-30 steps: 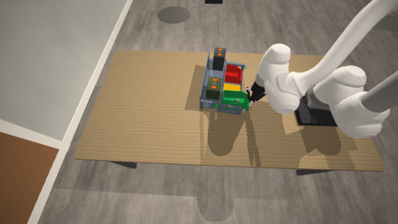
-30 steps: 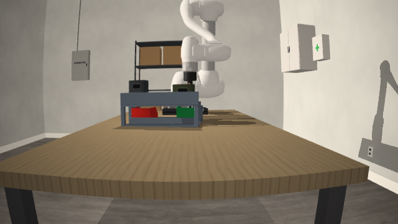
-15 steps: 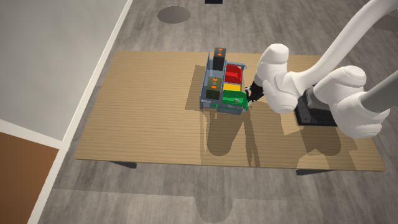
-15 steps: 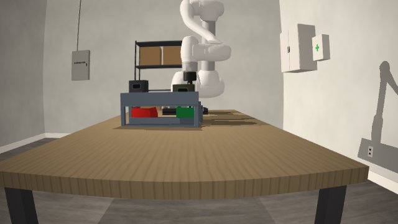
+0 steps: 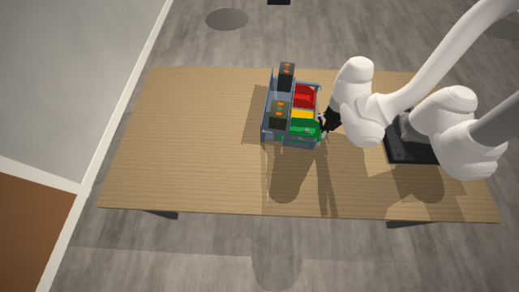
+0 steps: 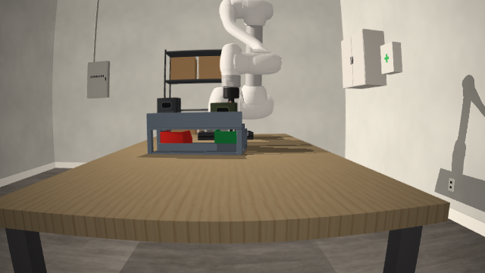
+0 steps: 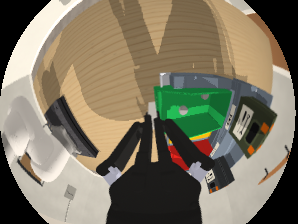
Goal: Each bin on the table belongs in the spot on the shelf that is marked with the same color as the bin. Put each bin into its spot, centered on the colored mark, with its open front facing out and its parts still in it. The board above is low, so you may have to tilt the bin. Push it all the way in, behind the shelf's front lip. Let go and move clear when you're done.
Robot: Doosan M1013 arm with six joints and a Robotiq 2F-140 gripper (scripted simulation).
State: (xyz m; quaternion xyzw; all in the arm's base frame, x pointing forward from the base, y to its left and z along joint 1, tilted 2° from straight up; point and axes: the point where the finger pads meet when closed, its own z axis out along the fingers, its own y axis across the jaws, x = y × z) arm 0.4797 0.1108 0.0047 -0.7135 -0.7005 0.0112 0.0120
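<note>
A grey shelf (image 5: 289,113) stands on the wooden table. A red bin (image 5: 304,96) sits in its far slot, a yellow mark (image 5: 302,113) lies bare in the middle slot, and a green bin (image 5: 303,129) with a small part in it sits in the near slot. In the front view the red bin (image 6: 175,136) and the green bin (image 6: 225,136) lie under the shelf's low board (image 6: 195,120). My gripper (image 5: 323,122) is shut, with nothing between the fingers. In the wrist view its tips (image 7: 154,119) touch the green bin's outer edge (image 7: 189,111).
Two dark boxes with orange dots (image 5: 285,76) (image 5: 279,115) stand on the shelf's top board. The arm's black base plate (image 5: 407,142) is on the table to the right. A rack with cardboard boxes (image 6: 189,68) stands behind the table.
</note>
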